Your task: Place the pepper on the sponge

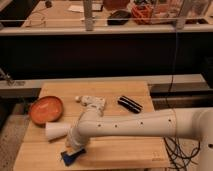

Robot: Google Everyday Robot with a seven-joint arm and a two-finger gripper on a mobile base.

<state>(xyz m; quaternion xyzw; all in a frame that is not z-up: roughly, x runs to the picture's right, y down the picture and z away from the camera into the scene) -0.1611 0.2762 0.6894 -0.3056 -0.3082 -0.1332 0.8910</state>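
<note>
The gripper (76,148) sits right over the soft, squashy blue sponge (70,157), near left on the bench (125,151), pepper hidden, open or closed I cannot tell

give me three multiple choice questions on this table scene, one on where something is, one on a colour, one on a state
1. Where is the gripper?
a) at the far right corner of the table
b) at the near left of the table, right at the blue sponge
c) up by the shelf behind

2. What colour is the plate?
a) green
b) white
c) orange

3. What state is the black striped object in?
a) lying on the tabletop, not held
b) lifted in the air
c) standing on end

Answers:
1 b, since the arm's end sits low at the near left edge, directly over the sponge.
2 c, since the round plate at the left is plainly orange.
3 a, since it lies on the wood to the right of centre, far from the gripper.
</note>
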